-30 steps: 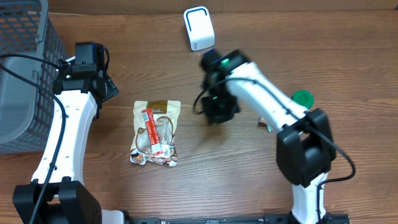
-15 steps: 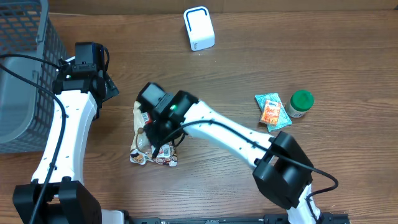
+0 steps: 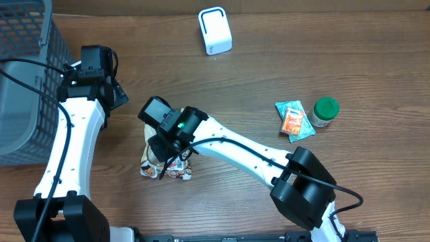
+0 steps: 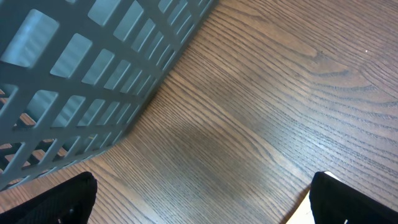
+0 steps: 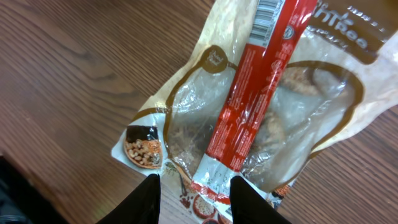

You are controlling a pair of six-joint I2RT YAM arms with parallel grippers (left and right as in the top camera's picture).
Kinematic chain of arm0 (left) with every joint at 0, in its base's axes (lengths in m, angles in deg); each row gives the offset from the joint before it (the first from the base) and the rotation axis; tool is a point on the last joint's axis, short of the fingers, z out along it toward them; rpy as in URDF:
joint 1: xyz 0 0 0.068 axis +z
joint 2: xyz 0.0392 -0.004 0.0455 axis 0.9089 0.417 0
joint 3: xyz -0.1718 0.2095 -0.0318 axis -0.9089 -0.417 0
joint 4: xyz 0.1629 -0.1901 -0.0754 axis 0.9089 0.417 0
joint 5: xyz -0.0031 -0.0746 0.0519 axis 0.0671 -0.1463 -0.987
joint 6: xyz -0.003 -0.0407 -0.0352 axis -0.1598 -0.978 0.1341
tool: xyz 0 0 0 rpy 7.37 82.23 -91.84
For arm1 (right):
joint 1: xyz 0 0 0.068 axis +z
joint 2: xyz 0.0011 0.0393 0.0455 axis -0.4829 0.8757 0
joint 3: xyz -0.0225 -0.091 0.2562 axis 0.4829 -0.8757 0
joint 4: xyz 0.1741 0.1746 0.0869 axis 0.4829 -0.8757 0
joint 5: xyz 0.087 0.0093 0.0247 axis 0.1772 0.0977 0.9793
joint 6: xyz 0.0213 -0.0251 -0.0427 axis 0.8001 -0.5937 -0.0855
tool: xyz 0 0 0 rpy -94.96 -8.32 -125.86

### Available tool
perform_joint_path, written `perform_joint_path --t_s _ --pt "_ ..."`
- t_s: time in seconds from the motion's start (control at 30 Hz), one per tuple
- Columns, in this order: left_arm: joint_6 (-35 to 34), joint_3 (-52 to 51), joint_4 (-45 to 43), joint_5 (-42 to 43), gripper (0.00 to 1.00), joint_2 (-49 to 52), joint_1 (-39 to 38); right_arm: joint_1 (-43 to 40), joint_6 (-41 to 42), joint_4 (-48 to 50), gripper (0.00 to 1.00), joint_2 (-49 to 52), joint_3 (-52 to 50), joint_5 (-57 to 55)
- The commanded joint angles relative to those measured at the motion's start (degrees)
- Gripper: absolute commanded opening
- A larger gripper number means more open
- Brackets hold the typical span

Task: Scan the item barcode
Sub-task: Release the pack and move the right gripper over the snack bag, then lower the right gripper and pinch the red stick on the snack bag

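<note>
Right gripper [image 5: 194, 198]: half spread, not pinching. Its black fingers [image 5: 149, 199] straddle the end of the red stick pack [image 5: 249, 106], which lies lengthwise on top of the clear snack packet [image 5: 180, 118]. The right finger sits just at the stick's edge and the left one stands apart from it. Cannot tell if either tip touches the packet film. Nothing lifted; the packet lies flat on the wooden table [image 3: 269, 67], left of centre. A barcode [image 5: 269, 14] shows face up on the stick's far end, by the top edge of the wrist view.

Left gripper [image 4: 205, 199]: spread wide and empty over bare wood, next to the grey basket [image 3: 27, 67] at the far left.

White scanner [image 3: 215, 30] stands at the far centre, well apart from the packet. A green-lidded jar [image 3: 325, 111] and orange sachets [image 3: 293, 121] sit together on the right.

Change: a second ago the right arm was mid-table, near the scanner. It has since swung left and now reaches over the packet. The packet, left arm, scanner, jar and sachets have not moved.
</note>
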Motion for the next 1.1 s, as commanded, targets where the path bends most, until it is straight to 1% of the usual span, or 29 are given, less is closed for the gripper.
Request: perform_joint_path --t_s 0.0,0.37,0.87,1.07 --pt "1.1 0.9 -0.1 -0.8 1.0 0.2 -0.2 0.6 0.5 1.7 0.37 0.0 -3.6 -1.0" --pt "1.1 0.9 -0.2 -0.8 1.0 0.2 -0.2 0.6 0.4 8.2 0.37 0.0 -9.8 -1.0" --pt "1.1 0.9 -0.2 -0.8 1.0 0.2 -0.2 0.8 0.5 9.5 0.37 0.0 -9.8 -2.9" --pt "1.1 0.9 -0.2 -0.7 1.0 0.2 -0.2 2.1 0.4 10.4 0.37 0.9 -9.8 -3.6"
